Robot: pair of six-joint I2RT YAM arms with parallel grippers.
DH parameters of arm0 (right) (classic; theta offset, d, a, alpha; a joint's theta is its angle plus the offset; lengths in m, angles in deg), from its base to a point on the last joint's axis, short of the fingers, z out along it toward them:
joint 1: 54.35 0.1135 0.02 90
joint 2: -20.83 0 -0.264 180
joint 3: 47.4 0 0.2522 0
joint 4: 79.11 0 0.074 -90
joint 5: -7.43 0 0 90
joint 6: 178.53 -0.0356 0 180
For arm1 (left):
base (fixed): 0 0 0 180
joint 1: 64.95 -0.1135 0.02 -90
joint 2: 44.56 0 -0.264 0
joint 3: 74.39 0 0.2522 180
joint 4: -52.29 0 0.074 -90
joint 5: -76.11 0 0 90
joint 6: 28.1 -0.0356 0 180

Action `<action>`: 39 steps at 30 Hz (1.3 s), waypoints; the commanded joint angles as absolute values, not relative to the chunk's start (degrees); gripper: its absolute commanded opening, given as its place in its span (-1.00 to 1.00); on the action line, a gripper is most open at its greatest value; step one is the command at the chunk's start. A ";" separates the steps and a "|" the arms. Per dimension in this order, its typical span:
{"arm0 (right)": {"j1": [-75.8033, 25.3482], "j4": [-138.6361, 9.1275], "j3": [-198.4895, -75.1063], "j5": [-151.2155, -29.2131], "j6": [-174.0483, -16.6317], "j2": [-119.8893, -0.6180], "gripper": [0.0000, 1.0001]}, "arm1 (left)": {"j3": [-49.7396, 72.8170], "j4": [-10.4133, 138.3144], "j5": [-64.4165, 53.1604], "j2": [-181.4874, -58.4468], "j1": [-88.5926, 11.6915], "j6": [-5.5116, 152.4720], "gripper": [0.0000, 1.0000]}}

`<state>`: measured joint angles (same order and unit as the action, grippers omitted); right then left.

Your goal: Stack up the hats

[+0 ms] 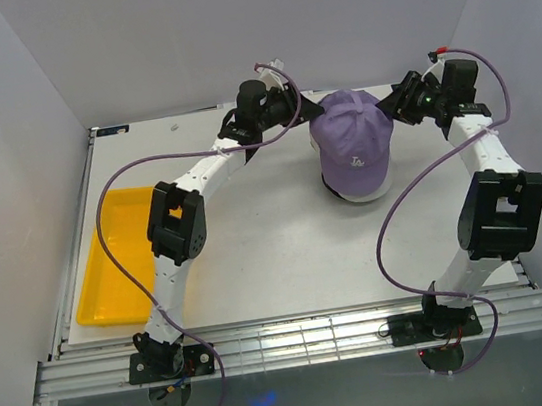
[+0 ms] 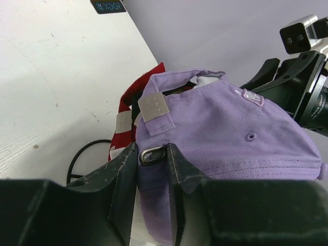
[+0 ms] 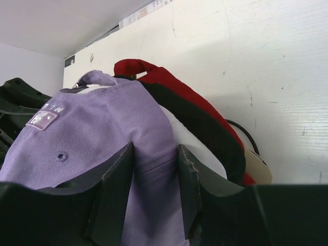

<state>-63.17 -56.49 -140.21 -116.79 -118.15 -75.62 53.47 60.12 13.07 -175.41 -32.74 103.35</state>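
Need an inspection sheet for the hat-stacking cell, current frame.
Surface: white tabletop, light scuffs.
Job's things: lavender fabric cap tops the pile; white cap, black cap and red cap beneath.
Clutter: yellow plastic tray at left edge; black wire loop beside the pile.
Grippers: left gripper pinches its back strap; right gripper straddles a crown fold, grip unclear.
Cables: purple cables loop along both arms.
Surroundings: pale walls.
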 commanded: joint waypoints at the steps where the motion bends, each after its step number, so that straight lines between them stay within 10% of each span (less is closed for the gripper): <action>1: -62.09 -53.93 -141.67 -113.69 -115.42 -76.82 -0.11 | 55.82 61.48 11.96 -175.69 -31.73 103.30 -0.28; 15: -60.60 -53.05 -139.04 -111.40 -114.45 -79.10 0.13 | 55.39 67.46 8.88 -178.24 -31.20 104.97 -0.81; 39: -59.89 -50.67 -135.26 -108.42 -114.19 -81.39 0.19 | 49.06 71.50 5.89 -176.84 -30.85 105.41 -0.41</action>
